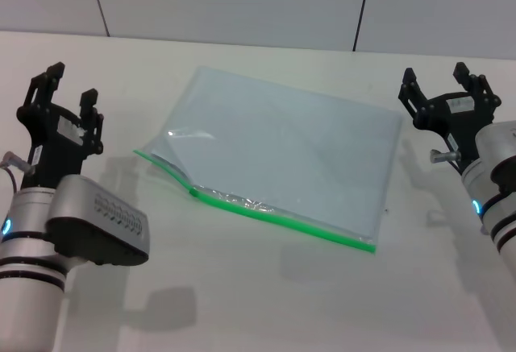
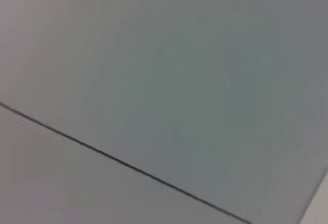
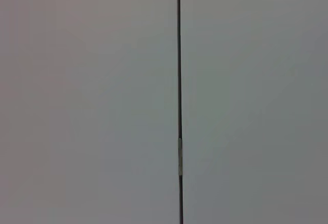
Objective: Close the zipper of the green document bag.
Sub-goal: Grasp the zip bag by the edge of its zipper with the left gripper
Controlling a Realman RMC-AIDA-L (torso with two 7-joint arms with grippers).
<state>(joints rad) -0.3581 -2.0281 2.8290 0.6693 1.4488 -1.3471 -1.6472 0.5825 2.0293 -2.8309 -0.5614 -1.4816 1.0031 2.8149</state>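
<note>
Right now my left gripper (image 1: 67, 84) and right gripper (image 1: 438, 80), fingers spread, flank the green document bag (image 1: 282, 155), its zipper (image 1: 266, 210) nearest me.

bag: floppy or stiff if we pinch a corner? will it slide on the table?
Probably floppy: the bag is thin translucent film, and its left mouth gapes beside the zipper. Likely light, since it lies flat and looks empty. It may slide on the smooth table when pushed, so the second hand should probably pin it.

No readable text shows, though small gripper stickers may carry some.
</note>
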